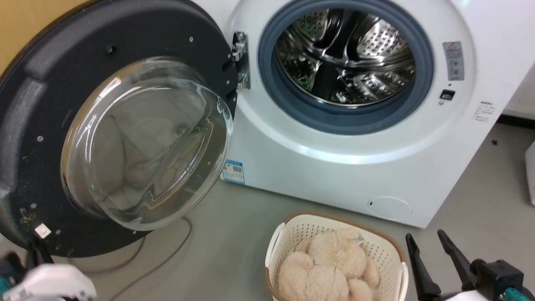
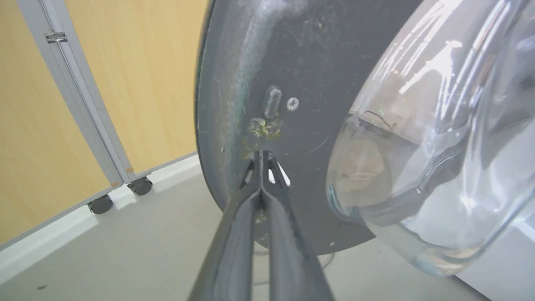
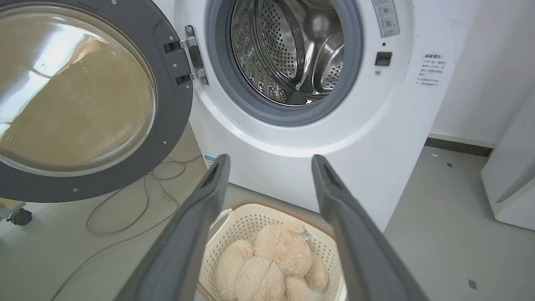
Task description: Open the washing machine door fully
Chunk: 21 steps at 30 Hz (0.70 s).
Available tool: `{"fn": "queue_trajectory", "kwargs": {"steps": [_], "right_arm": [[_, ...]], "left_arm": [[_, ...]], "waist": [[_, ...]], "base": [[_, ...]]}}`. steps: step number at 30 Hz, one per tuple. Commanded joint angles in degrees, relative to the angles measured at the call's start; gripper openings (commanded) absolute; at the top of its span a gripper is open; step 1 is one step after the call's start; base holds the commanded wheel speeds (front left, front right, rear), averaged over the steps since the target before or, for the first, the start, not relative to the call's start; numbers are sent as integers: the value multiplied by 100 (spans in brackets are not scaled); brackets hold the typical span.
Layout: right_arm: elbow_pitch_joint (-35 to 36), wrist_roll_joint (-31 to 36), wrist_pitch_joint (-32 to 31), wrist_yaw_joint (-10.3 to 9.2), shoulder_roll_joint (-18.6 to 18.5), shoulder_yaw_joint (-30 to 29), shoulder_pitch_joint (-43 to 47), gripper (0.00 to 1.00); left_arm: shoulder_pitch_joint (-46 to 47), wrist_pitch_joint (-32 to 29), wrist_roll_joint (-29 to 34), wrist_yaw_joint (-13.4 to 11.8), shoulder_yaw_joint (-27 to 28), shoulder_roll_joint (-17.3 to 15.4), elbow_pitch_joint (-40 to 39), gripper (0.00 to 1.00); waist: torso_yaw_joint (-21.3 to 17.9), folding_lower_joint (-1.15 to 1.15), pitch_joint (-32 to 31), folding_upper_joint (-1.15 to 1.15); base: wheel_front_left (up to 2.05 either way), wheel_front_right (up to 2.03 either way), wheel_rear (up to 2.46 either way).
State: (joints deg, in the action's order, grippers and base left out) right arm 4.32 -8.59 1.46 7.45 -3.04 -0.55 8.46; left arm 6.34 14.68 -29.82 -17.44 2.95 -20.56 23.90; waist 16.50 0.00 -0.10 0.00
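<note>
- The washing machine point(image 1: 376, 167) is standing right of centre.
- The washing machine door point(image 1: 125, 33) is hanging wide open, left; the last push seems over.
- The left tool point(image 2: 261, 158), clenched empty, is moving away from its inner face, still close; opening and drawing back seems next.
- The right tool point(image 3: 271, 161), released, is hovering near a basket point(image 1: 292, 234).
- Grey floor point(image 1: 225, 251) is lying beneath, a yellow partition point(image 2: 146, 83) behind.

One washing machine point(image 1: 334, 175), with one door point(image 1: 50, 83), one hinge point(image 1: 240, 60), one steel drum point(image 1: 376, 46), one blue sticker point(image 1: 233, 171) and one round flap point(image 1: 391, 207). One basket point(image 1: 292, 228) holding one heap of beige plush point(image 1: 334, 251); how many toys cannot be told. One cable point(image 1: 167, 255) on the floor point(image 1: 234, 242). Two castors point(image 2: 141, 186) under one partition point(image 2: 75, 104). Two sets of jaws
</note>
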Motion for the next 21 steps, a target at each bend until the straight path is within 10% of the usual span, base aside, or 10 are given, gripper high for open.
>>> {"fn": "queue_trajectory", "kwargs": {"steps": [1, 5, 9, 21], "right_arm": [[-48, -43, 70, 3, 16, 1, 109, 100], [-103, -70, 114, 3, 16, -43, 180, 100], [-148, -61, 140, 3, 16, -123, 234, 100], [55, 332, -47, 3, 16, -237, 242, 100]], "left_arm": [[-349, 30, 59, 20, 35, 127, -242, 0], [-889, 31, 142, 26, -27, 289, -705, 0], [-1377, -92, 211, 58, -294, 429, -1188, 97], [-1361, -575, 1208, -25, -1720, 672, -2163, 100]], "waist": [[-82, 0, -168, 0], [-110, 0, -274, 0], [-143, 0, -354, 0], [-607, 0, -387, 0]], "base": [[0, 0, 0], [0, 0, 0], [0, 0, 0], [0, 0, 0]]}}
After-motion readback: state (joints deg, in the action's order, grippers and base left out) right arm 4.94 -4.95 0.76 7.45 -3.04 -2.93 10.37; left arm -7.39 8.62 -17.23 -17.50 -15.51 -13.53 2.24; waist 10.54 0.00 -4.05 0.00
